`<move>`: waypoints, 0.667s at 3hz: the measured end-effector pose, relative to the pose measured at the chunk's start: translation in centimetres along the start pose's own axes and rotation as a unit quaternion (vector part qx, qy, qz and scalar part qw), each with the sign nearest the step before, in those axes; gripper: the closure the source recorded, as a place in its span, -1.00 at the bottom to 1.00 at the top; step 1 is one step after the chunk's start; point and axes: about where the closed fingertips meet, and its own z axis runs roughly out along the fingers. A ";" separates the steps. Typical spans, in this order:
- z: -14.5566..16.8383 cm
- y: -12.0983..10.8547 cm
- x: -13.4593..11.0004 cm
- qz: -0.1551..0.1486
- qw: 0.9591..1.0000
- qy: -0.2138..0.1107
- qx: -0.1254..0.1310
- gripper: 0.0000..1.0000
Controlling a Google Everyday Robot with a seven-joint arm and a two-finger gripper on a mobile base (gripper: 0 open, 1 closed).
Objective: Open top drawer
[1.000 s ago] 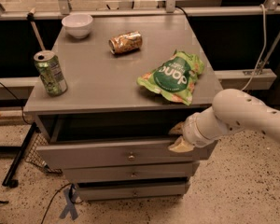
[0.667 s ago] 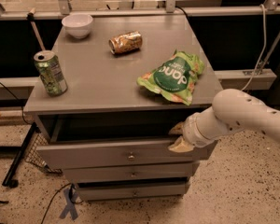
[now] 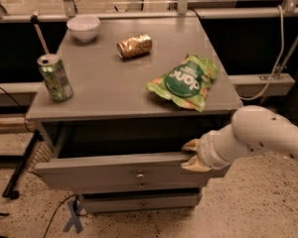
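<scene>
Nearest me, low down: two shallower grey lower drawers (image 3: 139, 200), both shut. Just above them is the top drawer (image 3: 109, 170), a wide grey wooden front w/ a small round brass knob (image 3: 139, 175) at centre. It's already part-way out from under the tabletop (image 3: 109, 83), w/ a dark gap behind the front.

My pincer (image 3: 191, 155) sits at the right end of that front, not on the knob. One tan finger is above the top lip and one is in front below it, so it looks clamped on the drawer's front edge.

Further back on the tabletop:
- an upright green drink can (image 3: 54, 77) near the left edge
- a crumpled green snack bag (image 3: 184, 81) on the right, near the front edge
- a brown can lying on its side (image 3: 134, 45)
- a small white bowl (image 3: 83, 27) at the back

Risks, IMO:
- The hold is off-centre, so a pull from the right end could skew the drawer & jam it.
- The hold is on a thin lip only, so a jerk could slip it off.
- A hard tug may rock the cabinet & tip the upright can.
- Pulling too far could bring the box right out.

Vs 1 s ago: the drawer front is a bit further out & lower in view, and my pincer has come w/ it. Items on top haven't moved.
</scene>
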 end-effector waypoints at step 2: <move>-0.1 -0.1 -0.1 0.000 1.000 0.000 0.000 1.00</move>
